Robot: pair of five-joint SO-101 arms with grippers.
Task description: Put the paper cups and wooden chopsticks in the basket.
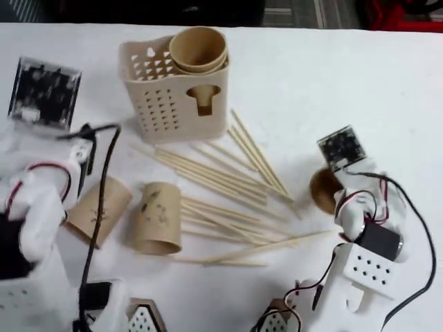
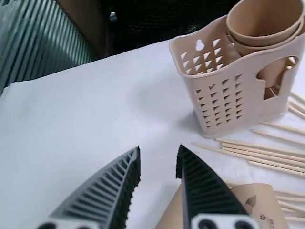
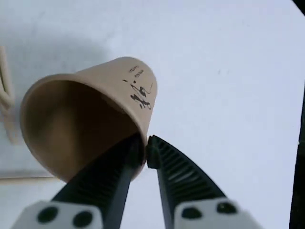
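The beige perforated basket (image 1: 173, 97) (image 2: 228, 95) stands at the back of the table with stacked paper cups (image 1: 199, 48) (image 2: 262, 24) inside it. Two more paper cups (image 1: 100, 207) (image 1: 158, 218) lie on their sides in front of it. Many wooden chopsticks (image 1: 221, 180) (image 2: 267, 155) are scattered between the basket and the right arm. My left gripper (image 2: 158, 160) is open just above the table, with one lying cup (image 2: 248, 205) beside one finger. My right gripper (image 3: 145, 145) (image 1: 336, 197) is shut on the rim of a paper cup (image 3: 86, 114) (image 1: 322, 190), one finger inside, one outside.
The white table (image 1: 332, 83) has open room at the back right and left of the basket. Black cables (image 1: 100, 180) hang from the left arm, and more cables (image 1: 415, 221) trail around the right arm. The arm bases (image 1: 277, 321) stand at the front edge.
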